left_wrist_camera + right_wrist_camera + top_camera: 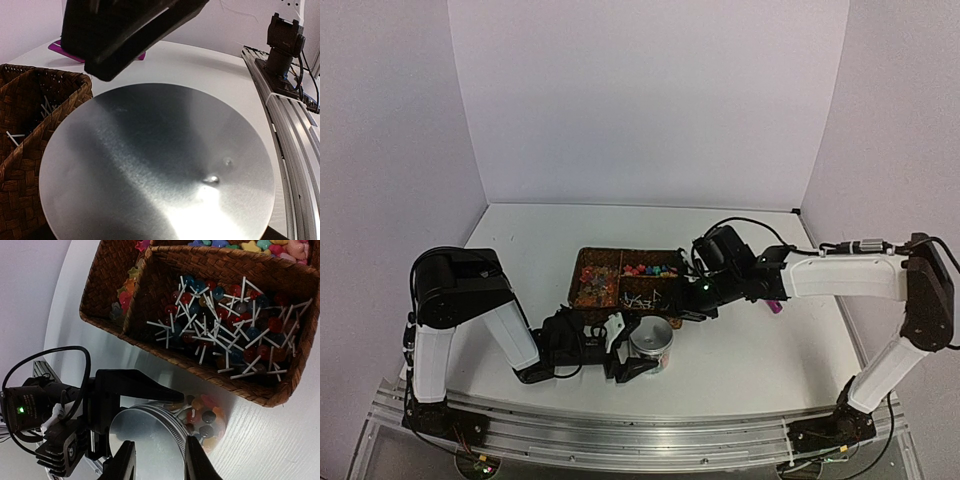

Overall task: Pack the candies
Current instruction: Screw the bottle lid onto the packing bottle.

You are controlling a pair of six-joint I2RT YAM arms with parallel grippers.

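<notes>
A clear jar full of mixed-colour candies (206,421) stands on the table with a silver screw lid (150,440) on it; it also shows in the top view (652,340). My left gripper (642,358) is shut on the jar, one black finger (150,388) lying along its side. In the left wrist view the lid (160,170) fills the lower middle of the frame and hides the jaws. My right gripper (160,462) is closing, its fingers only a little apart; in the top view it (695,308) hangs beside the jar.
A brown woven basket (582,262) with compartments sits behind the jar, holding lollipops (225,325) and star-shaped sweets (125,290). A magenta scoop (775,308) lies on the table to the right. The aluminium rail (285,115) runs along the near edge.
</notes>
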